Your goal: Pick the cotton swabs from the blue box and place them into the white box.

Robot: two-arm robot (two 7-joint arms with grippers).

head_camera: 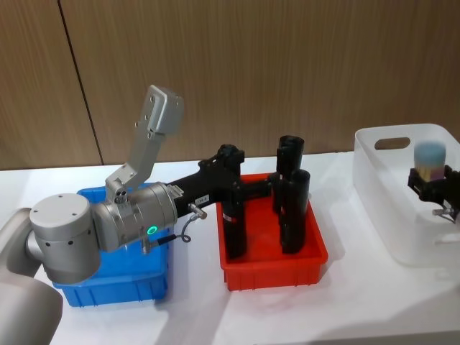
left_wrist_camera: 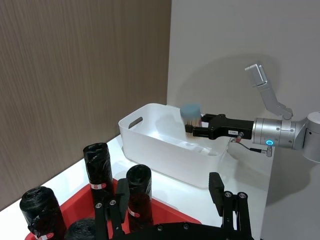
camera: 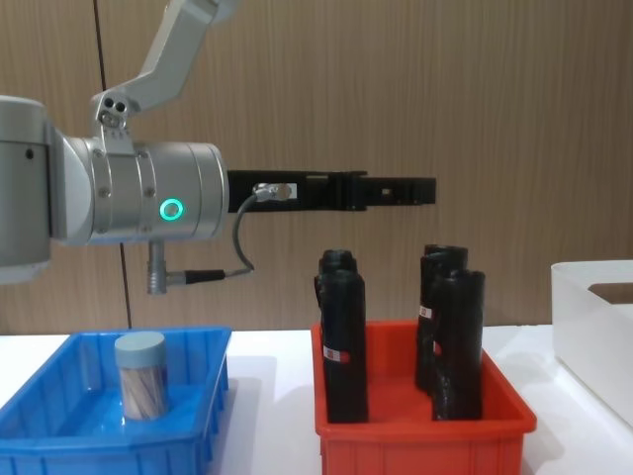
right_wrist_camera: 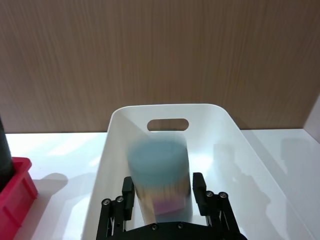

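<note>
chest view: swabs [camera: 141, 376] in blue box [camera: 99, 457]

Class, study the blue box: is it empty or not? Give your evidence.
Not empty: in the chest view, one cotton swab tub stands upright inside the blue box, within its walls.

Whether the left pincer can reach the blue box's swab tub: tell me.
Probably yes: the swab tub stands alone in the blue box; the left pincer hovers open above the black rolls.
</note>
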